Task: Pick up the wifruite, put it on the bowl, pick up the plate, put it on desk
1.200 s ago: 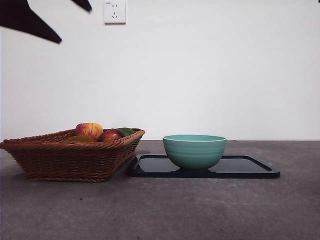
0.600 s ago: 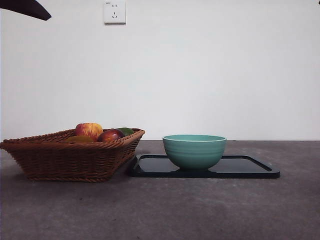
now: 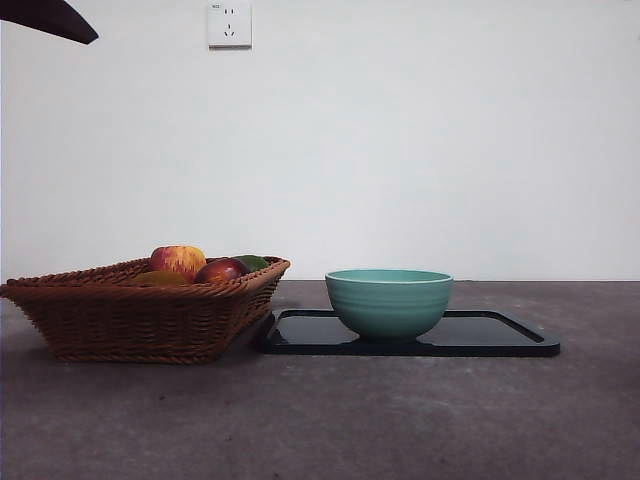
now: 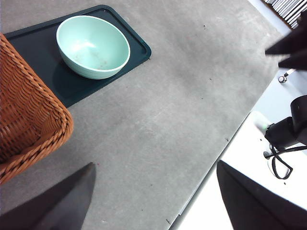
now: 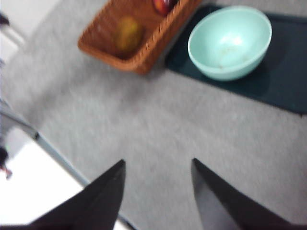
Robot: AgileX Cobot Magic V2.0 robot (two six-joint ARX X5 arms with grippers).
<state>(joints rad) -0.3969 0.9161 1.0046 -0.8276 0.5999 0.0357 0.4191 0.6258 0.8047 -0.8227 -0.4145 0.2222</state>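
The ochre-brown wifruite (image 5: 127, 33) lies in a wicker basket (image 5: 144, 52); in the front view only its top (image 3: 160, 279) shows above the basket rim (image 3: 140, 272). The mint-green bowl (image 3: 389, 301) stands empty on a dark plate (image 3: 490, 338); both also show in the left wrist view, the bowl (image 4: 93, 46) on the plate (image 4: 33, 43). My left gripper (image 4: 154, 167) is open and empty, high above the desk (image 4: 168, 110). My right gripper (image 5: 158, 163) is open and empty, high over the desk in front of the basket and the bowl (image 5: 229, 42).
A red-yellow apple (image 3: 178, 260), a dark red fruit (image 3: 221, 270) and a green one (image 3: 252, 262) also lie in the basket. A black arm tip (image 3: 45, 18) shows at the top left corner. The table edge (image 4: 216, 163) and the other arm's base (image 4: 288, 134) are in the left wrist view.
The dark gripper tips at the top left of the front view have drawn up and out; only one tip stays at the corner. Basket, bowl and plate have not moved.
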